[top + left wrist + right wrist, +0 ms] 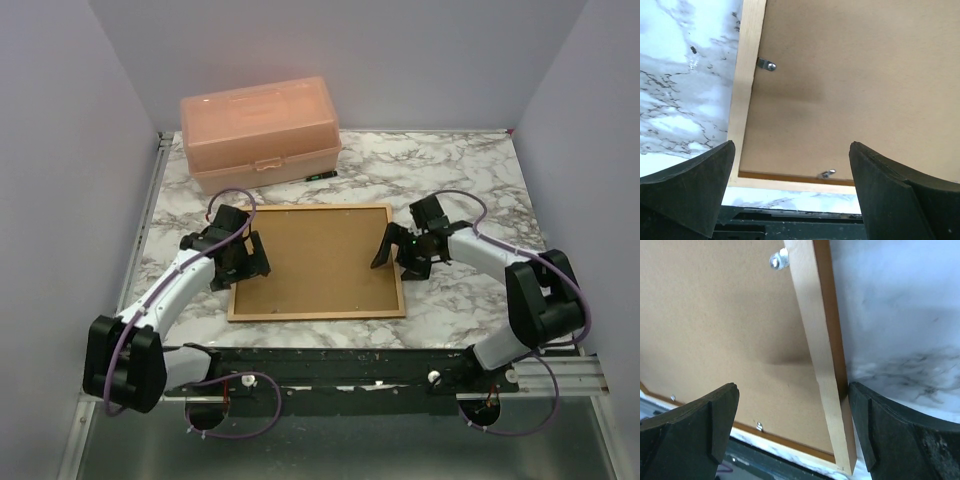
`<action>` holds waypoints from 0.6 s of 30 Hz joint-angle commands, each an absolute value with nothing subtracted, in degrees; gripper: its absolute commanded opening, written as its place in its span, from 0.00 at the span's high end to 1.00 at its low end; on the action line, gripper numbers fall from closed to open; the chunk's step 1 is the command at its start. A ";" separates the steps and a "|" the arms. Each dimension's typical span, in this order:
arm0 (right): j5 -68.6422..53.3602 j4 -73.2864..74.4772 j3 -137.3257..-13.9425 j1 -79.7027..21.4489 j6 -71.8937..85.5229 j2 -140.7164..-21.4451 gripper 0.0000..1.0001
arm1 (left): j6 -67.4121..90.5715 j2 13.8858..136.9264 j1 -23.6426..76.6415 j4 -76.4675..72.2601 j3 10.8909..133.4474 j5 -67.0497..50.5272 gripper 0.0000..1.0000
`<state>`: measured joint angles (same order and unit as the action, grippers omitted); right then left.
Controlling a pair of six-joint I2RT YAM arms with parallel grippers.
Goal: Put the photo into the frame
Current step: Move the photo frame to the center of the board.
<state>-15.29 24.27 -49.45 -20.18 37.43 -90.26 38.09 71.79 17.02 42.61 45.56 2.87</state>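
The orange-brown wooden frame [315, 316] lies flat in the middle of the marble table, back side up. A plain brown backing board [318, 258] fills it, and small metal clips [766, 65] sit along its inner edge. The photo is hidden. My left gripper [245, 258] is open over the frame's left side, with the near left corner between its fingers [700, 190] in the left wrist view. My right gripper [393, 250] is open and straddles the frame's right rail [817, 350]. One finger [890, 435] is close against the rail's outer side, the other over the board [715, 330].
A pink plastic box [260, 130] with its lid shut stands at the back left of the table. A small dark object [321, 174] lies just in front of it. Grey walls close in both sides and the back, and the arms' black base rail [330, 368] runs along the near edge.
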 commanded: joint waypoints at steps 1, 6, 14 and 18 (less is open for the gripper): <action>-13.26 29.81 -43.72 -21.75 36.70 -88.24 0.00 | 40.05 64.35 17.74 45.50 47.78 5.18 0.02; -13.38 31.33 -39.25 -21.77 37.54 -82.99 0.00 | 39.90 54.89 17.75 45.96 45.68 2.72 0.01; -15.06 30.63 -32.04 -24.41 41.81 -78.07 0.00 | 37.80 44.93 18.19 41.10 43.68 -7.65 0.02; -13.14 31.83 -31.62 -27.74 43.92 -77.09 0.04 | 37.45 41.92 18.78 37.46 41.51 -11.71 0.01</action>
